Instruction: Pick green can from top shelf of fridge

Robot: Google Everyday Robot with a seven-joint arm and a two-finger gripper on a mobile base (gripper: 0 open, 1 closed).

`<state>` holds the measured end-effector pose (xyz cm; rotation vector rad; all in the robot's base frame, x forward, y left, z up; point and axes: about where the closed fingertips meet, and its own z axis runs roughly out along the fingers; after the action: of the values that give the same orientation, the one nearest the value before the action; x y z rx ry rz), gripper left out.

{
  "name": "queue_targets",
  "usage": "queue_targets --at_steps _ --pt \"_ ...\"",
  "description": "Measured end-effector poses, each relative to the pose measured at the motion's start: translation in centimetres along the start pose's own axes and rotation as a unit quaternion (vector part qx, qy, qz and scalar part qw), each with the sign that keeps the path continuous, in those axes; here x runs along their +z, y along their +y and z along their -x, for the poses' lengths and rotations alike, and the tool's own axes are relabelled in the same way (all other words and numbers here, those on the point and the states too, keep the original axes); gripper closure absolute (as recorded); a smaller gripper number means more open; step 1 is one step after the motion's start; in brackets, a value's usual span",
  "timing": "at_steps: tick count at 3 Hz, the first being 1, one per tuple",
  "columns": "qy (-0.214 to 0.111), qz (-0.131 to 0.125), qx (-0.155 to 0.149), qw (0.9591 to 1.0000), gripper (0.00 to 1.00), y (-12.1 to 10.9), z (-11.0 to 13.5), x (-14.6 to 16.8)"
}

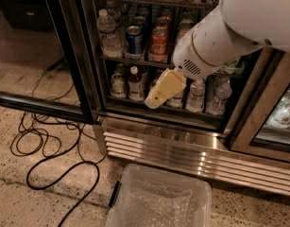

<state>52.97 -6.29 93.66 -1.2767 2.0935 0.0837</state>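
The fridge (182,150) fills the upper part of the camera view, with a black frame, wire racks of cans and bottles, and a slatted steel base grille. My white arm (229,27) comes in from the upper right. My gripper (163,89), pale yellow, hangs in front of the lowest rack of small bottles (135,82). The rack above it holds a blue can (134,39), a red can (158,40) and a water bottle (108,32). The green can and the top shelf are partly out of view. The bottoms of several cans show at the upper edge.
A clear plastic bin (158,202) stands on the speckled floor in front of the grille. Black cables (50,145) loop on the floor at the left. A glass panel (31,56) is at the left and another cooler section (277,117) at the right.
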Motion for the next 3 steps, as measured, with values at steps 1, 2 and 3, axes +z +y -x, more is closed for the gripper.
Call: queue_targets --at_steps 1,2,3 --pt "-0.023 -0.016 0.023 0.9993 0.0 -0.2 0.6 1.3" --pt "-0.039 -0.05 0.069 0.9956 0.0 -0.6 -0.1 5.2" --pt "-0.064 -0.103 0.076 0.9897 0.0 -2.3 0.5 7.8"
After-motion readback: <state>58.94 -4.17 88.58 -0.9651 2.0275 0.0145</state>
